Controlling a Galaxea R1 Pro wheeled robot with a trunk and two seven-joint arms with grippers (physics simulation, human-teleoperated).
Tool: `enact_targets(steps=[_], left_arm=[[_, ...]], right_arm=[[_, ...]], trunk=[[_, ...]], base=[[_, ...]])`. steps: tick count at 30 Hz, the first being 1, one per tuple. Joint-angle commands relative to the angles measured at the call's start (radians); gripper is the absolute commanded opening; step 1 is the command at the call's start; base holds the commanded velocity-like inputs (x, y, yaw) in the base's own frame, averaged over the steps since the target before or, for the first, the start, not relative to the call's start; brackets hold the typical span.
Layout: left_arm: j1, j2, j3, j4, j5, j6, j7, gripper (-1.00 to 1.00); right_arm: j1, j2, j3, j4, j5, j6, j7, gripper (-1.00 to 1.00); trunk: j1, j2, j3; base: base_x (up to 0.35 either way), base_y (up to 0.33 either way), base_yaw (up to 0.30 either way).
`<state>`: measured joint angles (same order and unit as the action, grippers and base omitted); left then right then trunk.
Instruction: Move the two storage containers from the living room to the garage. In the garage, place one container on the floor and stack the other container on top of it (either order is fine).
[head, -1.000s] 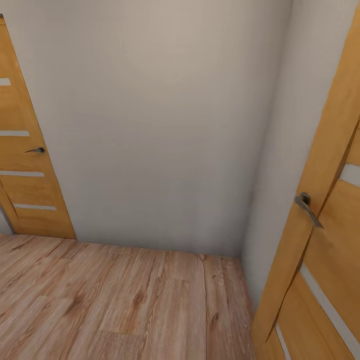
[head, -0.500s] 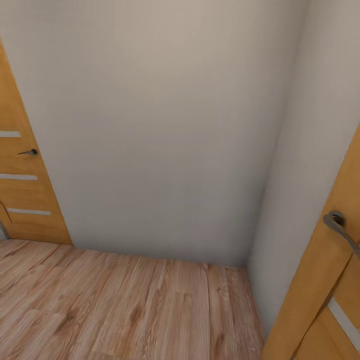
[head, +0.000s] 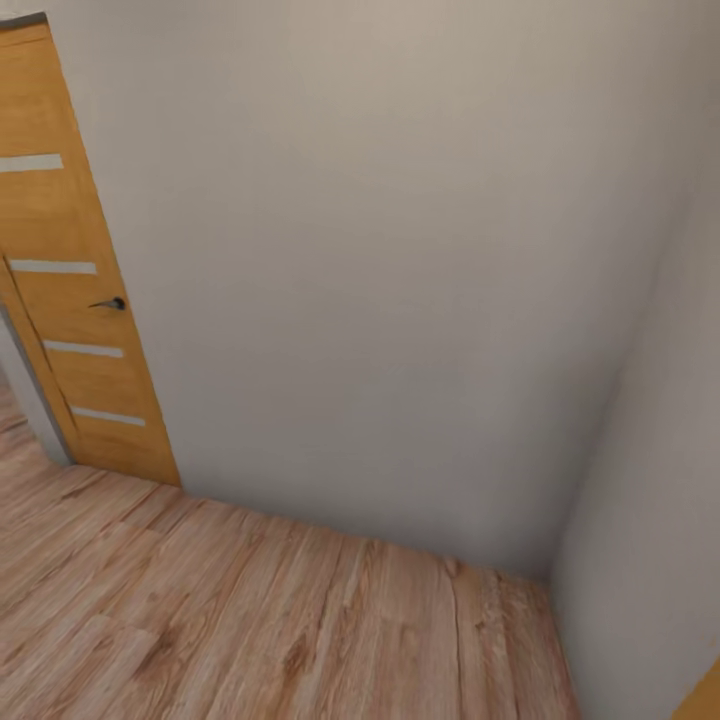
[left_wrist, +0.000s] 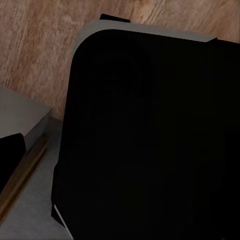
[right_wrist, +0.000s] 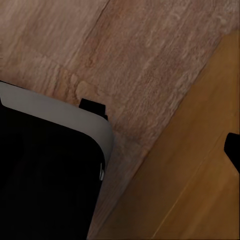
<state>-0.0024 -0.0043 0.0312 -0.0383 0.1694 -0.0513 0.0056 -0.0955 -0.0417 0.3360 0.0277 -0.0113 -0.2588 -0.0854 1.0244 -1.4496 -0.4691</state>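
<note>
Ahead, the head view shows a pale wall (head: 380, 280), a wooden door (head: 75, 300) at left, and light wood-plank floor (head: 250, 620). Both wrist views show a dark, grey-edged body over planks; I cannot tell either gripper's opening or grip. Rigid open boxes would likely lift best by opposite rims; where they are is unknown.

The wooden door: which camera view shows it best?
The head view: the door stands at the left with its handle. The right wrist view shows a plain orange wood surface, perhaps another door.
</note>
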Motion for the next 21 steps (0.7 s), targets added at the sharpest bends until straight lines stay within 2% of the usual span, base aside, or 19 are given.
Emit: enact_targets(steps=[1, 21], left_arm=[[0.0, 0.0, 0.003, 0.0, 0.005, -0.002, 0.001, 1.0], [-0.001, 0.0, 0.003, 0.0, 0.005, -0.002, 0.001, 1.0]], right_arm=[[-0.001, 0.0, 0.007, 0.003, -0.001, -0.005, -0.004, 1.0], [-0.001, 0.0, 0.008, 0.003, -0.001, -0.005, -0.004, 1.0]], trunk=[[0.001, 0.0, -0.001], [0.001, 0.0, -0.001]], base=[[0.322, 0.0, 0.27], [0.322, 0.0, 0.27]])
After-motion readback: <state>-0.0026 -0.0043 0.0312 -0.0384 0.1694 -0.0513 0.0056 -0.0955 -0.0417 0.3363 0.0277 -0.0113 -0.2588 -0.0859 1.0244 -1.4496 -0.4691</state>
